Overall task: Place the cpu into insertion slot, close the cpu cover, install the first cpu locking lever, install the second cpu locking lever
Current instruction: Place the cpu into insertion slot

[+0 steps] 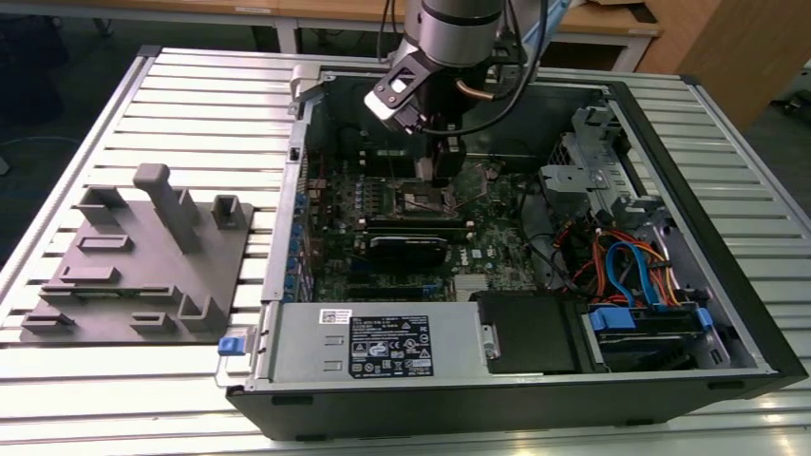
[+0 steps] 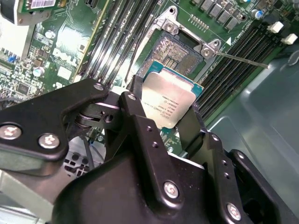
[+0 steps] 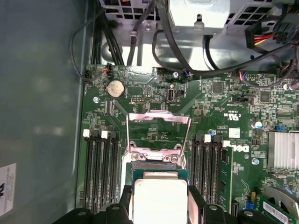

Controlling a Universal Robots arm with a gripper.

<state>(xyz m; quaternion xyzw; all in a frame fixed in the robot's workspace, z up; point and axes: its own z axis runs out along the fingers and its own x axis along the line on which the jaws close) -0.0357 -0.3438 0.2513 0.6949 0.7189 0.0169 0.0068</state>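
My gripper (image 2: 164,103) is shut on the cpu (image 2: 170,93), a flat square chip with a silver-grey top on a green edge, gripped between two black fingers (image 2: 140,121). It hangs just above the insertion slot (image 2: 180,49), whose dark pin field lies bare inside its silvery frame. In the first wrist view the cpu (image 3: 159,200) covers part of the slot (image 3: 154,157), and the cpu cover (image 3: 159,115) stands raised open beyond it. A thin lever rod (image 2: 243,59) sticks out from a socket corner. In the exterior view the gripper (image 1: 440,173) hovers over the slot (image 1: 426,199) inside the open computer case.
Long black memory slots (image 3: 100,163) flank the socket on both sides. Cables (image 1: 621,266) and a drive cage (image 1: 595,161) fill the case on the exterior view's right, with a power supply (image 1: 374,342) at the front. A grey fixture plate (image 1: 140,266) lies on the slatted table.
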